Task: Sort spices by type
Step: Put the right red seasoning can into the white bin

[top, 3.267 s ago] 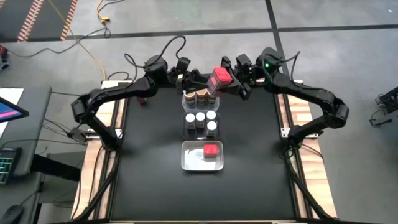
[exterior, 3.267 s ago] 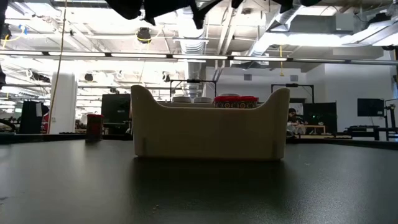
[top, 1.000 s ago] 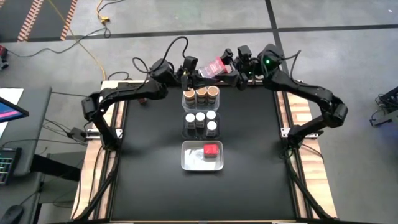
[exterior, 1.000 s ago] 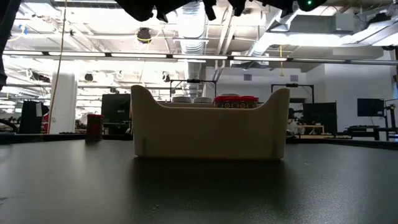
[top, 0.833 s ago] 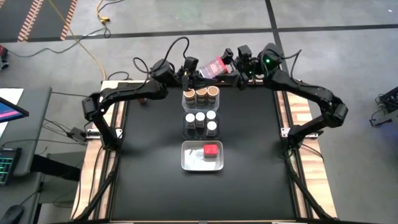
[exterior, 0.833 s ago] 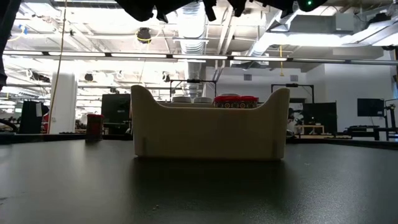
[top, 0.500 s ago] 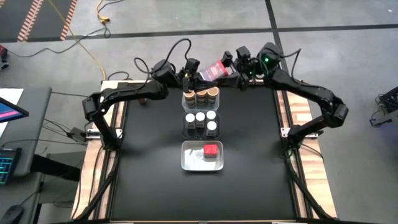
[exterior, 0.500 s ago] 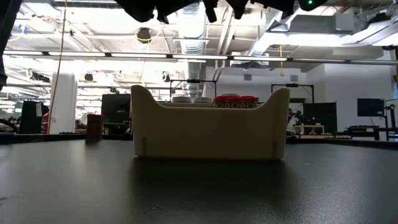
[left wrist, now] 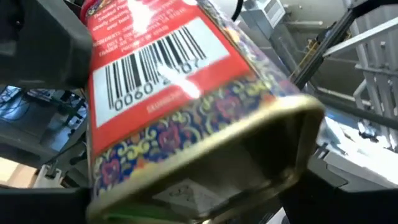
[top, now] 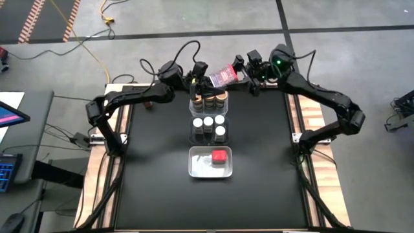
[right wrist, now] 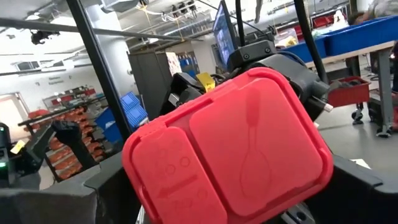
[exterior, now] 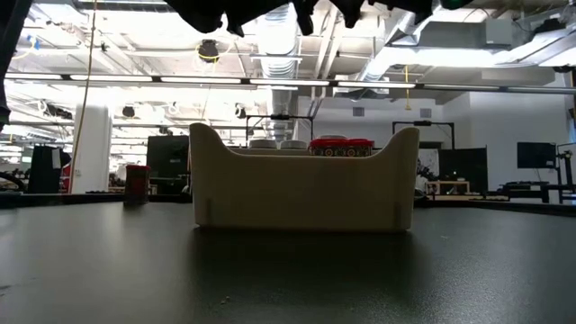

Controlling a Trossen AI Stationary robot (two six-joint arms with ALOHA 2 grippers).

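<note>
I have the red-topped spice tin (top: 223,74) up in the air over the far edge of the counter (top: 155,168), lying tilted on its side between my two arms. The left gripper (top: 202,77) has its jaws closed about halfway onto the bottom end of the tin. In the left wrist view the barcode side and the gold base rim fill the frame. The right gripper (top: 248,72) sits at the lid end with the red lid (right wrist: 230,149) facing its camera. I cannot tell whether those jaws press on the tin or only stand beside it.

I judge the tin to be stiff and fairly light. Its printed metal sides look smooth and likely slippery, so I would squeeze across two flat faces, not the corners. I would keep off the plastic lid, which may flex or pop open.

Down the middle of the counter stand three bins. The far bin (top: 194,97) holds tan-topped jars (top: 210,99) and the middle bin (top: 194,123) holds white-topped jars (top: 208,121). The near bin (top: 197,165) holds one red-topped jar (top: 220,156), and that is where I judge this tin belongs.
</note>
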